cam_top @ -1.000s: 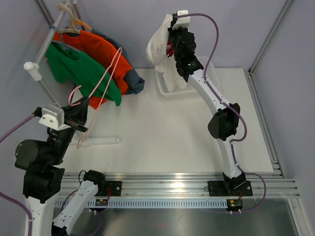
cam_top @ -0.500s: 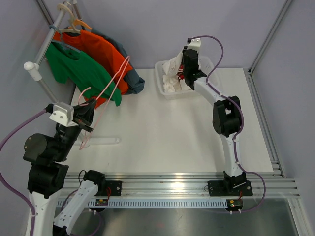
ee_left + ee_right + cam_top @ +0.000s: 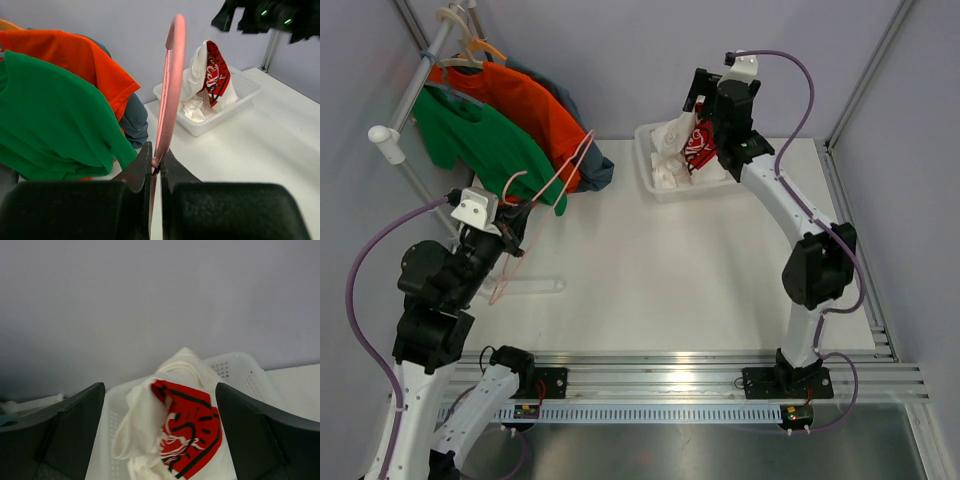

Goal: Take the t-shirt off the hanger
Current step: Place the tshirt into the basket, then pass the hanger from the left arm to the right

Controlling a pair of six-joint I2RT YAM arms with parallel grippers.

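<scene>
The white table [image 3: 670, 270] takes up most of the view, closed in by pale lilac walls. At its far left corner a clothes rail [image 3: 418, 82] slants upward. It carries a green t-shirt [image 3: 485, 150] in front, an orange t-shirt [image 3: 535, 110] behind it and a blue-grey garment [image 3: 597, 168] at the back. Beige hangers [image 3: 470, 45] sit higher on the bar.

A white slotted basket [image 3: 658, 190] stands at the far edge of the table, right of the hanging clothes. The task's white t-shirt [image 3: 672, 150] with its red print [image 3: 702, 148] is off the hanger. It lies bunched in this basket and heaps up above the rim.

The right arm reaches over the basket. The right gripper [image 3: 710, 108] hangs just above the heap with its claw spread wide and holding nothing. In its wrist view the two dark fingers [image 3: 75, 420] stand on either side of the shirt, apart from the cloth.

The pink hanger [image 3: 555, 175] is bare. The left gripper [image 3: 515, 225] is clamped tight on its thin wire near the hooked end. The hanger is raised off the table at a slant. In the top view its far end overlaps the hems of the orange shirt and the blue-grey garment, so these rack clothes crowd it. Whether it touches them cannot be told. In the left wrist view the pink wire rises straight up between the closed jaws, with the green shirt close on the left.

The white tube foot of the clothes rail lies flat on the table near the left arm.
</scene>
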